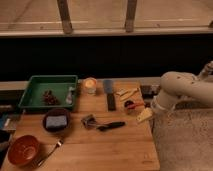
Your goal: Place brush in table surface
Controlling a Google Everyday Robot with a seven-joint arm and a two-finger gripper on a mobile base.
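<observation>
Camera view shows the brush (104, 124) lying on the table (120, 150), apart from my gripper (143, 113) at the right edge; its opening I cannot tell. Swinging low could knock the brush.

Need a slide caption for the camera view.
Brush lies on the wooden table, the tool to its right near the table's edge.

Desk (115, 147): light-brown wood, plank grain, matt. Brush (111, 125): glossy black handle, greyish bristles. Tray (31, 92) upper left: green plastic. Fork (51, 150): metal. Gripper (131, 105) right of centre, over desk's right edge, on smooth white arm (185, 87).
</observation>
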